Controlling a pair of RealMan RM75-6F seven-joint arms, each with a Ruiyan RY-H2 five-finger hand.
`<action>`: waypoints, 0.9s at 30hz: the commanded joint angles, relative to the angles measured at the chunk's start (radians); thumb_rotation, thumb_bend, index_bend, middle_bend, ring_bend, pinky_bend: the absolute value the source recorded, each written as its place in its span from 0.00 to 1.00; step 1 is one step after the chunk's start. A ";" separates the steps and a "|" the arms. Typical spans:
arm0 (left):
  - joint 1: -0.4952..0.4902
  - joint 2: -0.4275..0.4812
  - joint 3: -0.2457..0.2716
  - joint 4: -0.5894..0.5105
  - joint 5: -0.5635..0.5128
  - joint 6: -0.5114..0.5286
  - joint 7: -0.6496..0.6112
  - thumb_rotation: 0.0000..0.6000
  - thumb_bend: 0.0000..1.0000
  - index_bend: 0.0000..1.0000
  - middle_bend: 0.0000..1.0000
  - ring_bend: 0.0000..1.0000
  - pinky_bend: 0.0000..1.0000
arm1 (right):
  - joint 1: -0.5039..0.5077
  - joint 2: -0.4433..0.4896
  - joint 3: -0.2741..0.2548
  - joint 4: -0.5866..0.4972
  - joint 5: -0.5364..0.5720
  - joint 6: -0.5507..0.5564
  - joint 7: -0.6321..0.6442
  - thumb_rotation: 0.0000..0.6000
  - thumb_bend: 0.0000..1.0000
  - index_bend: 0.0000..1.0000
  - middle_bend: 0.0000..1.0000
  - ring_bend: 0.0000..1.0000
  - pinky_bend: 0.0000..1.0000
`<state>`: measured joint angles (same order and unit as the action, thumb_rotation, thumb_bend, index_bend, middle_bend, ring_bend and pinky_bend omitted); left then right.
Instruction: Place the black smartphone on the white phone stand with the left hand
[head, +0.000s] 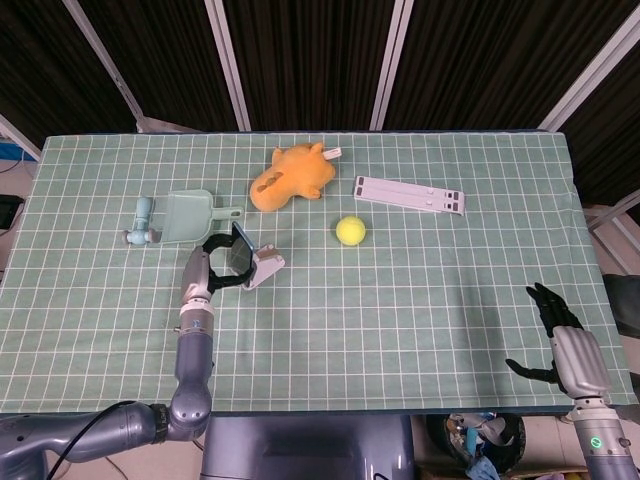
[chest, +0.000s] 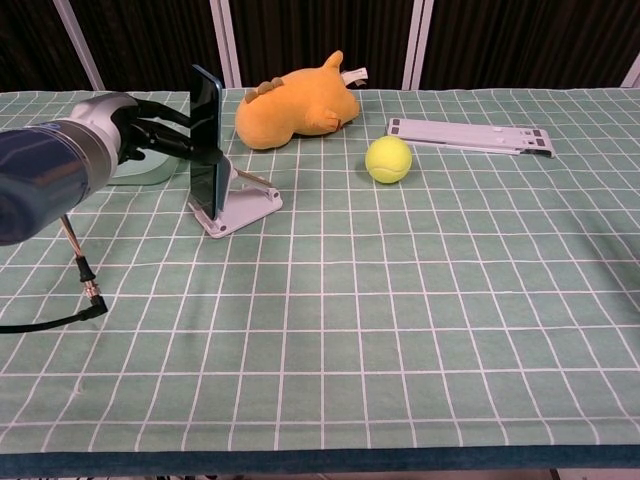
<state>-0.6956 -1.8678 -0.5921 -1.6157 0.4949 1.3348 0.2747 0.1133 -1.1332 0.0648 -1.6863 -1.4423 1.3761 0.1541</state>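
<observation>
- holding the black smartphone by its upper part, the left hand keeps it upright, long axis near vertical, lower edge at the white phone stand.
- stand lies just right of the hand; the phone's back looks close to the rest.
- right hand hangs empty, fingers apart, well away.
- plush toy behind; open cloth in front.

left hand gripping, arm outstretched, right hand idle, fingers apart
</observation>
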 joint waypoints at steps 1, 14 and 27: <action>0.002 -0.003 0.009 0.012 0.001 -0.009 -0.004 1.00 0.38 0.50 0.55 0.14 0.03 | 0.000 0.000 0.001 -0.002 0.001 0.001 -0.001 1.00 0.16 0.00 0.00 0.00 0.19; 0.007 0.000 0.030 0.034 0.015 -0.029 -0.007 1.00 0.36 0.45 0.50 0.14 0.03 | 0.002 -0.001 0.004 -0.023 0.007 0.001 -0.021 1.00 0.16 0.00 0.00 0.00 0.19; 0.011 0.021 0.052 0.013 0.017 -0.061 0.008 1.00 0.25 0.14 0.17 0.03 0.02 | 0.002 0.000 0.004 -0.023 0.005 0.000 -0.021 1.00 0.16 0.00 0.00 0.00 0.19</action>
<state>-0.6848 -1.8475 -0.5394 -1.6017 0.5126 1.2747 0.2816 0.1146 -1.1333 0.0678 -1.7063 -1.4353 1.3754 0.1331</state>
